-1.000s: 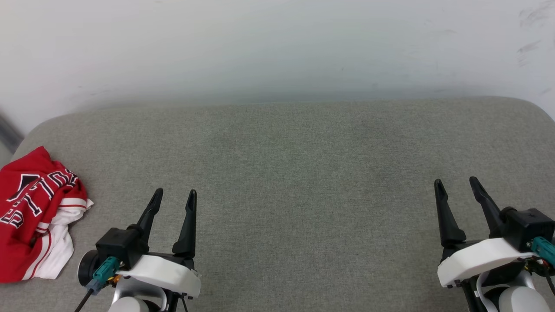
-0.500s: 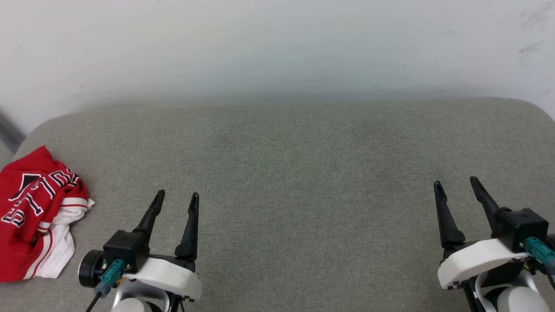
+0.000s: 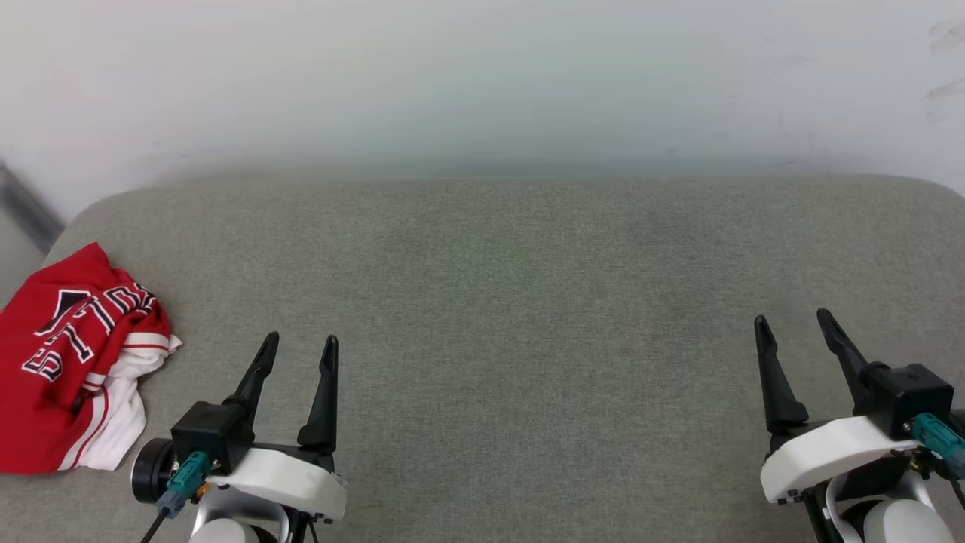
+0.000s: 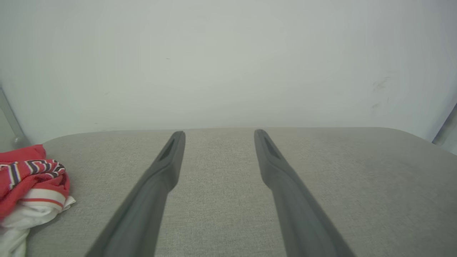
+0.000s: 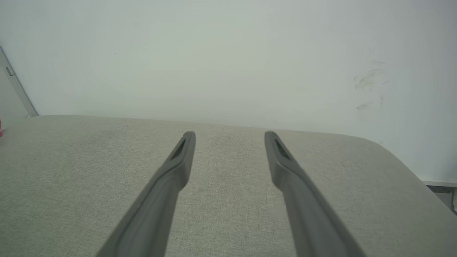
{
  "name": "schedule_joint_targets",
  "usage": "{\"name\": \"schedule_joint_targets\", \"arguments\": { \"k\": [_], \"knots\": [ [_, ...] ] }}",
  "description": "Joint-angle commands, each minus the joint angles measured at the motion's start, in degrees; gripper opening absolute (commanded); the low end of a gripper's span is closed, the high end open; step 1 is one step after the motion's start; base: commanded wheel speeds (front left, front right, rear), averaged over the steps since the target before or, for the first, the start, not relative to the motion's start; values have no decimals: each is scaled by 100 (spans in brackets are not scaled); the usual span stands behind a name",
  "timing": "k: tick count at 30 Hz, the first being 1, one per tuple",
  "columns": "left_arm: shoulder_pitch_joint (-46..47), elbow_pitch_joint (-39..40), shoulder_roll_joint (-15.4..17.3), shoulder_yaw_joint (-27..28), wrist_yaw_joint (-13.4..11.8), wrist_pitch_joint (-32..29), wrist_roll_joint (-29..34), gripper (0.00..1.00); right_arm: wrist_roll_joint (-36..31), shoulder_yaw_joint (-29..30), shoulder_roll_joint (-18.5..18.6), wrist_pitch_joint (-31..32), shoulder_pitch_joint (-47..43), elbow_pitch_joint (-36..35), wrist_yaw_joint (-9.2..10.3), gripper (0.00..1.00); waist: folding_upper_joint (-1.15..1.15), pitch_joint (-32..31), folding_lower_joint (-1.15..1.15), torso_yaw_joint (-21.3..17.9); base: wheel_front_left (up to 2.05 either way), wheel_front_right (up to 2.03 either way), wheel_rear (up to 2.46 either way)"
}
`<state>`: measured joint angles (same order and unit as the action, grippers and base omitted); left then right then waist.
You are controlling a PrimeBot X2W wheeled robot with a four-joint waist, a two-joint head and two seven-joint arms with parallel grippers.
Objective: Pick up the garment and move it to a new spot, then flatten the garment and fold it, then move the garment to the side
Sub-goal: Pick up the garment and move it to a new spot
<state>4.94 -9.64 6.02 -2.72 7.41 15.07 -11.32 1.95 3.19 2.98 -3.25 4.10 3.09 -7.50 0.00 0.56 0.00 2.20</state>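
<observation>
- Red garment (image 3: pixel 71 362) is lying crumpled off to the left of the left gripper (image 3: pixel 301 339), about level with its fingers, near but not touching.
- The heap is looking longer along the fingers' direction than across it. Its far left side is running out of the head view, so I can't tell its full extent.
- Left gripper is sitting with jaws apart and empty, fingers pointing ahead at bare grey cushion (image 3: pixel 513 302), not at the cloth.
- Right gripper (image 3: pixel 791 317) is likewise spread and empty, with the garment well apart on its far left, past the left gripper.
- My read: pickup isn't started. The left arm is nearer, and it's needing to swing left and tip down onto the heap.
</observation>
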Motion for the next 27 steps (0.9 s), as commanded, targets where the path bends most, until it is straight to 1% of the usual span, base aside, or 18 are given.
{"name": "schedule_joint_targets", "arguments": {
  "k": [1,5,10,11,12,20,21,27],
  "knots": [
    [58,-6,-2,35,15,15,55,100,-23,-24,-17,-31,23,-40,1,100,0,7,0,104,0,0,0],
    [85,-6,-19,87,15,15,116,100,-62,-99,-17,-19,28,-122,2,100,0,20,0,347,0,0,0],
    [101,-2,-66,283,7,14,199,100,-68,-227,-16,26,70,-218,2,100,0,52,0,767,0,0,0],
    [101,-2,-66,283,7,14,199,100,-68,-227,-16,26,70,-218,2,100,0,52,0,767,0,0,0],
    [104,8,-73,326,8,14,255,100,-80,-272,-16,41,71,-246,2,100,0,63,0,966,0,0,0],
    [91,81,-80,512,9,14,411,100,-83,-522,-14,96,129,-336,2,100,0,136,0,1761,0,0,0],
    [91,81,-80,512,9,14,411,100,-83,-522,-14,96,129,-336,2,100,0,136,0,1761,0,0,0],
    [55,106,-63,673,7,14,477,100,-40,-718,-14,100,208,-319,2,100,0,162,0,2239,0,0,0]
  ]
}}
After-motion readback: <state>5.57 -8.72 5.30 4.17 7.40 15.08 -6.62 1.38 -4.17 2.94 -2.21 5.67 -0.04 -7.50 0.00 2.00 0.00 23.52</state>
